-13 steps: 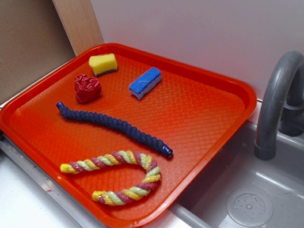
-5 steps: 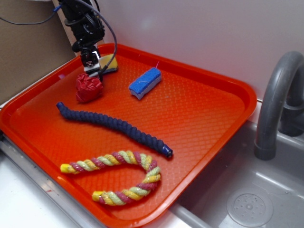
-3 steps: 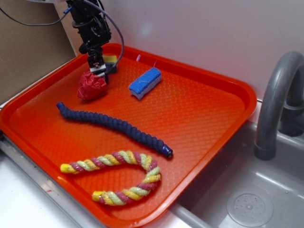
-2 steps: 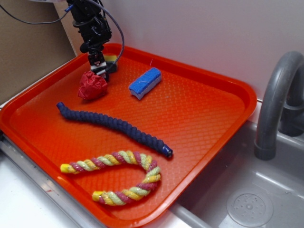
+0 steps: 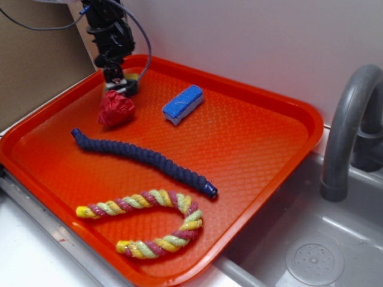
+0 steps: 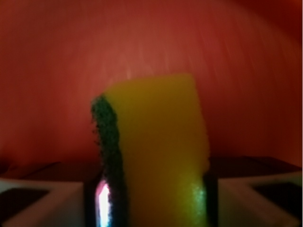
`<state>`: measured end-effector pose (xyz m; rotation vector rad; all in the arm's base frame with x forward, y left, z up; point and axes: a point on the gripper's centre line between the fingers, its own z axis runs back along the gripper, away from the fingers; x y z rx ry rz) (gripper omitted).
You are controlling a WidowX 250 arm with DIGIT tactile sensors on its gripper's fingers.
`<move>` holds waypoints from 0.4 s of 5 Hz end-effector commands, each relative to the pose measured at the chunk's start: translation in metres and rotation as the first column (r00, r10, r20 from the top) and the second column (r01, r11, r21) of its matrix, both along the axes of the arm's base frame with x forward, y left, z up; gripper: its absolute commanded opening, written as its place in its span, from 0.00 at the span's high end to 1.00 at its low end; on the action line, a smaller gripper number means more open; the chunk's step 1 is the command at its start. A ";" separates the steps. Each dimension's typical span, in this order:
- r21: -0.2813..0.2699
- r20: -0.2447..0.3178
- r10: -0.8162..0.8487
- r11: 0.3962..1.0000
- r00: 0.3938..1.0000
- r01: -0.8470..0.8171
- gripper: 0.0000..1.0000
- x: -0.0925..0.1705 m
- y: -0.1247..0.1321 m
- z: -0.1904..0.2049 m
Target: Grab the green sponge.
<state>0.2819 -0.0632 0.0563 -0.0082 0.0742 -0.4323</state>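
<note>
1 green sponge (image 6: 156, 151) is pinched between the gripper (image 5: 121, 84) fingers at the tray's (image 5: 251, 149) far corner. Soft foam could be squeezed out, judging from the shallow hold.

An orange tray (image 5: 263, 128) with a textured floor filled most of the frame. On it lay a red wrinkly lump (image 5: 116, 109) at upper left, a blue-and-white sponge (image 5: 182, 104) right of it, a dark blue rope (image 5: 143, 156) across the middle, and a multicoloured rope (image 5: 152, 222) curled at lower centre.
</note>
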 end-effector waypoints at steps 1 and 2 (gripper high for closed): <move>0.045 0.068 0.189 0.980 0.980 -0.192 1.00 -0.029 -0.045 0.113; 0.022 0.075 0.282 0.958 0.956 -0.284 1.00 -0.055 -0.049 0.145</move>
